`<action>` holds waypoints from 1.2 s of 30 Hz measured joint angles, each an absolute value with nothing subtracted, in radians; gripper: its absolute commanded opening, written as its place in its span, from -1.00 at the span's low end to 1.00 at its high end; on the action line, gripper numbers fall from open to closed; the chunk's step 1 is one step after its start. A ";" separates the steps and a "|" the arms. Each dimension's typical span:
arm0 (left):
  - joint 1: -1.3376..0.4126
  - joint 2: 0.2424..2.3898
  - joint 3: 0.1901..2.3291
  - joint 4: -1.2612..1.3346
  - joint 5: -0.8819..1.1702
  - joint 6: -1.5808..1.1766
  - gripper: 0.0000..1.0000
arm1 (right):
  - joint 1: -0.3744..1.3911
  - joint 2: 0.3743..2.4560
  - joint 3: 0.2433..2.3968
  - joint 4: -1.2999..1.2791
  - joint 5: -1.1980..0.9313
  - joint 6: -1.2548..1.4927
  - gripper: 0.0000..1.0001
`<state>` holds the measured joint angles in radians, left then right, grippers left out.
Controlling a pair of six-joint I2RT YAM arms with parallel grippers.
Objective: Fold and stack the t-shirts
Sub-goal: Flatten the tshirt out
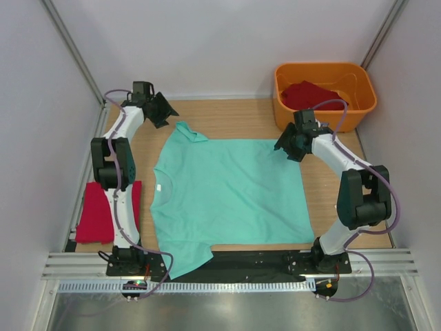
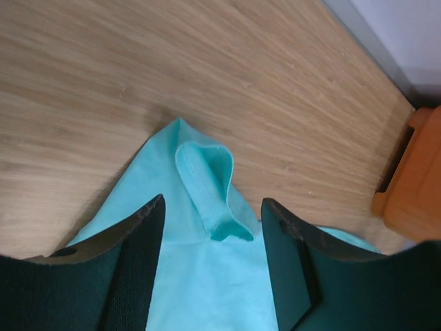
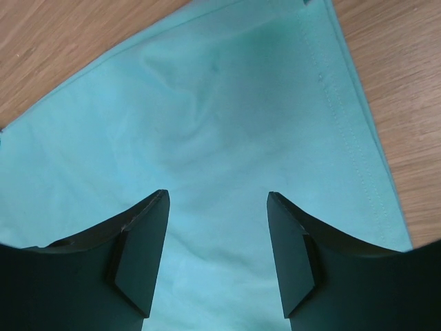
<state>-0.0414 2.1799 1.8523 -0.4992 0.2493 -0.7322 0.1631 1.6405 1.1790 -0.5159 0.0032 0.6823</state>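
Left gripper (image 2: pixel 212 207) and right gripper (image 3: pixel 217 196) hang released over the far corners of the mint-green t-shirt (image 1: pixel 231 193), which lies flat and unfolded. One red t-shirt (image 1: pixel 93 214) appears folded left of it; a second red t-shirt (image 1: pixel 310 93) waits beyond it in the orange tub (image 1: pixel 324 67).

bright, even light | soft shadows | wrist views slightly soft
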 measured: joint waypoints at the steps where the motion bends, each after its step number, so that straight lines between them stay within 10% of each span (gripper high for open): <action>1: -0.038 2.197 1.868 -0.494 0.257 -0.751 0.12 | 0.161 1.647 1.186 -0.516 0.000 0.685 0.30; 22: -0.014 2.397 1.984 -0.490 0.285 -1.108 0.15 | 0.132 1.657 1.197 -0.499 -0.012 0.692 0.29; 36: -0.013 2.438 2.005 -0.488 0.338 -1.164 -0.67 | 0.122 1.657 1.196 -0.493 0.007 0.708 0.26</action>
<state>-0.0128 2.4378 2.0052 -0.4881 0.3378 -1.1641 0.1219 1.6566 1.1957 -0.4934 0.0067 0.7082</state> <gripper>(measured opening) 0.213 0.642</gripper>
